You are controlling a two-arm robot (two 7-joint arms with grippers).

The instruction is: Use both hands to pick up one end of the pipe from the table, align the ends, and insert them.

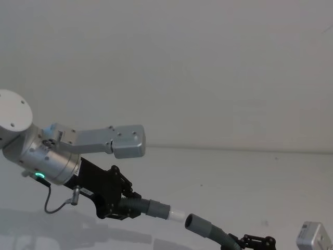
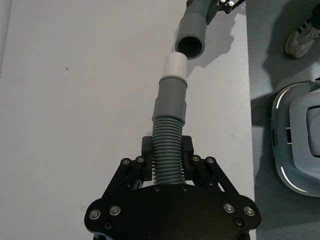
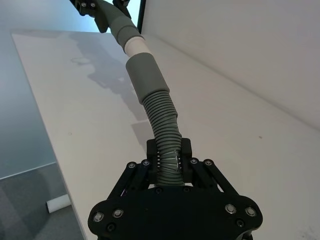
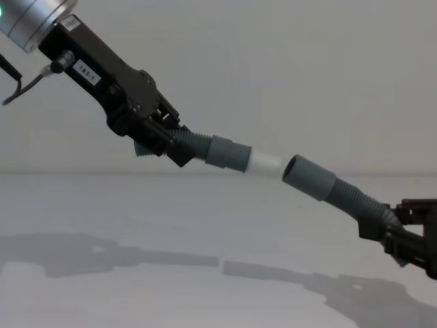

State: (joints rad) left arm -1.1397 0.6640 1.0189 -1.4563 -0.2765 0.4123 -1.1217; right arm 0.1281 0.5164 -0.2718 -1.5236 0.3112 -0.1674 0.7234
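White table (image 4: 136, 225) under plain wall; left hand (image 4: 160, 140) and right hand (image 4: 403, 239) each clamp a pipe piece.

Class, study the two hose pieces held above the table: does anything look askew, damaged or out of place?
Nothing looks damaged. The left claw holds the piece with the white tip, the right claw the piece with the socket. Tip and socket sit just apart, their axes meeting at a slight angle rather than in line.

2 pipe pcs (image 4: 220, 152) (image 4: 321, 181), 2 grippers (image 4: 167, 140) (image 4: 396, 236) (both clamped)
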